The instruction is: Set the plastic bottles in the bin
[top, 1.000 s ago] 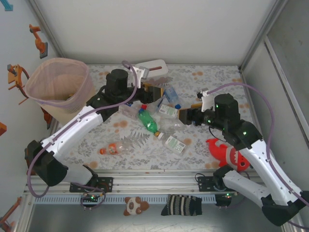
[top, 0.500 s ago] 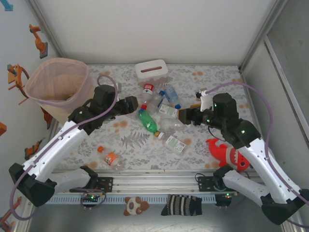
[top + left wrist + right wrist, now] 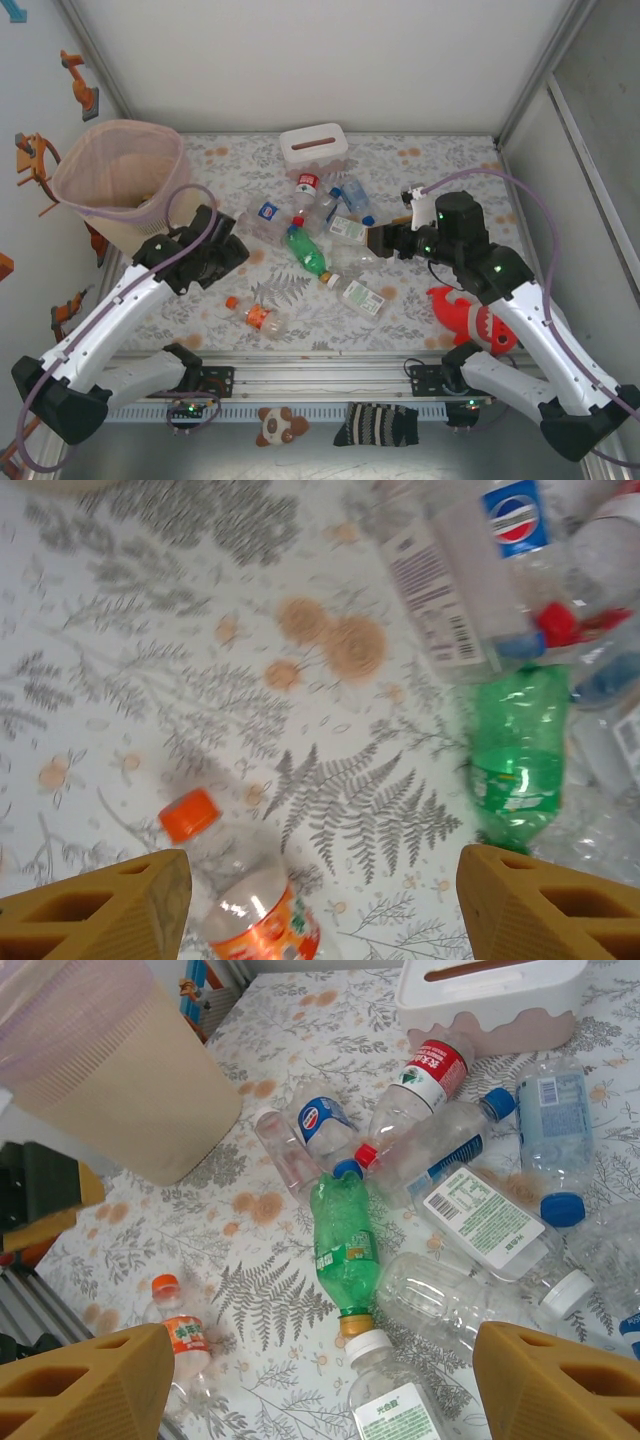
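A tall translucent pinkish-beige plastic bin [image 3: 165, 205] with latticed sides stands upright at the far left corner of a table covered in a grey fern-printed cloth [image 3: 440, 165]. Small plastic bottles lie on their sides in a loose cluster [image 3: 325, 235] at the middle of the cloth, well apart from the bin. Among them are a green bottle with a gold cap [image 3: 307, 250], a clear bottle with a red label [image 3: 305, 190] and a clear bottle with a round blue logo [image 3: 264, 214].

A clear bottle with an orange cap and orange label [image 3: 255, 315] lies alone nearer the front edge. The left gripper [image 3: 235, 255] hangs above the cloth near this bottle, its fingers spread wide and holding nothing. The right gripper [image 3: 378, 238] is at the right edge of the cluster, fingers also spread wide and empty.

A white rectangular tissue box [image 3: 313, 145] sits behind the bottles. A red plush shark [image 3: 470, 318] lies on the right.
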Robot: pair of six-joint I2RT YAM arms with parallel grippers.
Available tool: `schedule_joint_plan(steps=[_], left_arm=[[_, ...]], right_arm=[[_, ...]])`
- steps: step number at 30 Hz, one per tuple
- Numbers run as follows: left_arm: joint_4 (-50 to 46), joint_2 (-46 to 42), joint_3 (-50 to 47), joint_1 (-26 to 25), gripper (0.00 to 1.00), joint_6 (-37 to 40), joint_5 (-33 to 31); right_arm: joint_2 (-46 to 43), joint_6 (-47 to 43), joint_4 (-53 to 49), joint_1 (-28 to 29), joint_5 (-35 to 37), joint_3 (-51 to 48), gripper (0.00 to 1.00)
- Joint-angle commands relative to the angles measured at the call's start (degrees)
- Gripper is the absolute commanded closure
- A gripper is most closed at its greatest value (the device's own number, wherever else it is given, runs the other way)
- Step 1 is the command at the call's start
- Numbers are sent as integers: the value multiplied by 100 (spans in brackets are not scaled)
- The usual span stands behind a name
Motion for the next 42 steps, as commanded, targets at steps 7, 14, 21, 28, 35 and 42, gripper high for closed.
schedule_joint_plan(steps=[7, 14, 21, 28, 35, 42], left_arm=[[17, -175, -1029, 220, 30, -1511, 455], [1587, -292, -2188, 785, 28, -1865, 1446], [2356, -23, -2753, 1141, 32, -2012, 1987], [2628, 156, -2999, 1315, 46, -2025, 2189], [2576, 242, -3035, 1381, 55, -1984, 2224], [2387, 218, -2958, 1429, 60, -1900, 2152]], right_arm=[[8, -54, 187, -11, -33, -76, 23], [14, -55, 185, -4, -47, -85, 23], [44, -68, 192, -10, -61, -74, 23], [24, -65, 161, -11, -51, -67, 23], [-2, -63, 141, -8, -47, -81, 23], [-9, -71, 172, -11, -47, -91, 23]])
